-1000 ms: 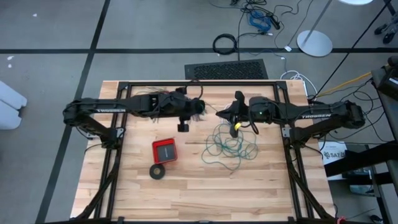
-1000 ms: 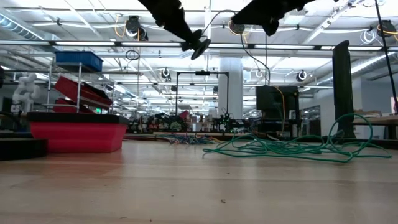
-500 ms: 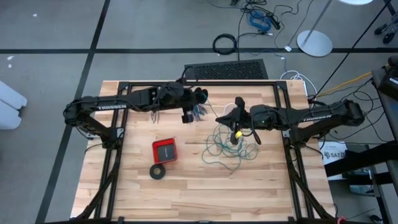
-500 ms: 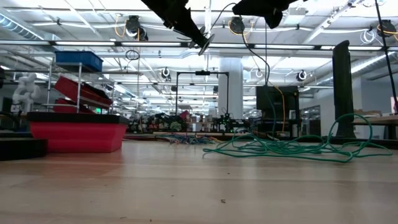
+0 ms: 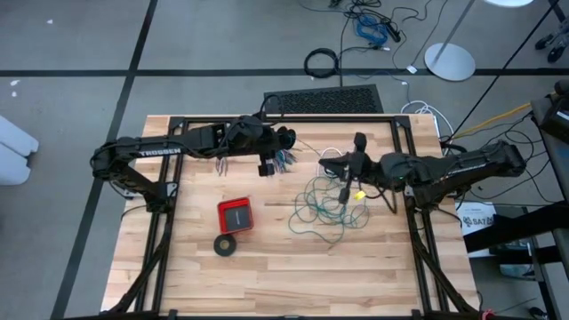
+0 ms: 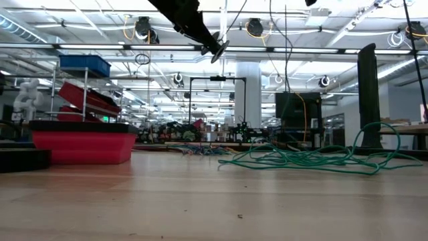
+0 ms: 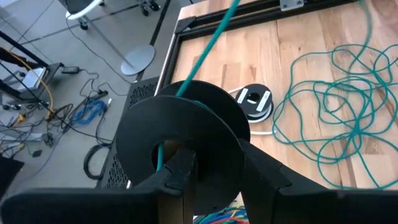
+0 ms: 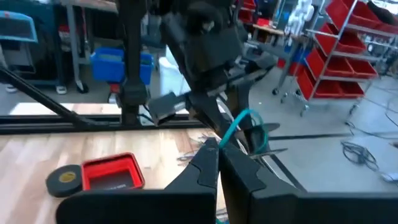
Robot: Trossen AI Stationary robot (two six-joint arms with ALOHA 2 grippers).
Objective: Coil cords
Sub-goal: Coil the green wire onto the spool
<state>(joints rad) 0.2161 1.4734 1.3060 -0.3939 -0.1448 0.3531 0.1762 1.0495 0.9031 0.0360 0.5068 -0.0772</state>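
Observation:
The teal-green wire lies as a loose tangle [image 5: 327, 209] on the wooden table [image 5: 267, 276]; one strand [image 7: 208, 53] rises to a black spool [image 7: 186, 134]. My left gripper [image 5: 283, 140] is shut on that spool, high above the table's far middle. My right gripper [image 5: 325, 164] stands just right of it, above the tangle, shut on the teal strand [image 8: 239, 121]. The thin white cord [image 5: 331, 152] lies on the table with its small black round piece [image 7: 252, 101], near the far edge. In the low view the tangle [image 6: 314, 157] rests flat and the spool [image 6: 215, 48] hangs high. My left gripper pinches the black spool between its two fingers [image 7: 186, 171], at the flange's edge nearest the wrist [image 7: 205, 146]. The fingers slant down toward the table's right. The spool is lifted clear, one flat face toward the wrist camera, the teal wire leaving it. My right gripper pinches the teal wire [image 8: 221, 140] between its two fingertips. The fingers lie about level and point toward the table's left. From the fingers the strand arcs up toward the spool, clear of the table.
A red box [image 5: 235, 214] and a black tape-like ring [image 5: 226, 245] sit left of the tangle. A fanned bundle of many-coloured wires [image 5: 283, 161] lies under my left gripper. The black frame rail [image 5: 293, 118] runs along the far edge. Bare wood lies toward the near edge.
My right gripper has risen out of the low view and drawn back toward the table's right edge, rolling as it went, still shut on the teal wire. My left gripper has swung a little toward the far edge with the spool.

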